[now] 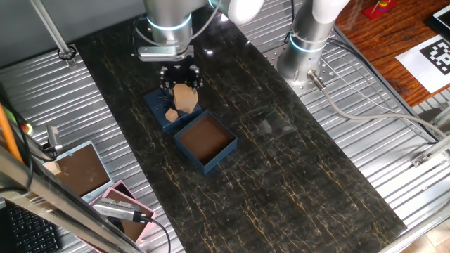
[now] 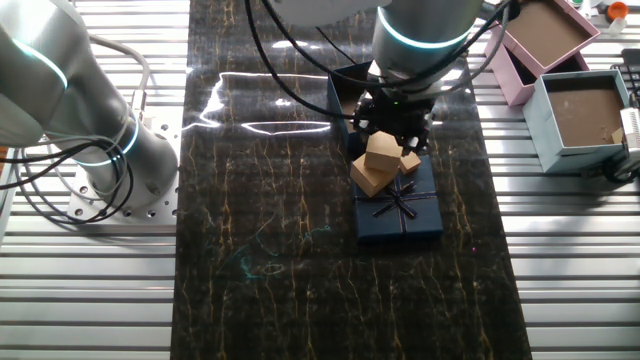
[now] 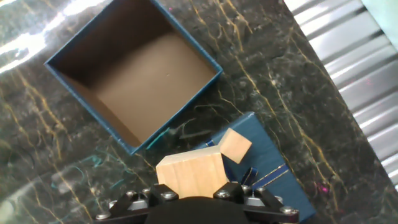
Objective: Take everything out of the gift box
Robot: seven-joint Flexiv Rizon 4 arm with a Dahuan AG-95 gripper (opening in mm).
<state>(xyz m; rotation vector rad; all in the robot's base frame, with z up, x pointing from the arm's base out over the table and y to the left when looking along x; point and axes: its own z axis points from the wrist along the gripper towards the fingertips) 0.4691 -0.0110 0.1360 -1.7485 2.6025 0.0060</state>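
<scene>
- gripper (image 1: 184, 86) open just above a wooden block (image 1: 185, 98), stacked on another on navy lid (image 1: 159, 107)
- small block (image 1: 171, 114) lies on lid
- gift box (image 1: 205, 142) right of lid on black marbled table (image 1: 281, 176), brown inside bare

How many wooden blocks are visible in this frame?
3. One block rests on another above the lid; a small one and a larger one lie on the lid. The gift box is empty.
</scene>
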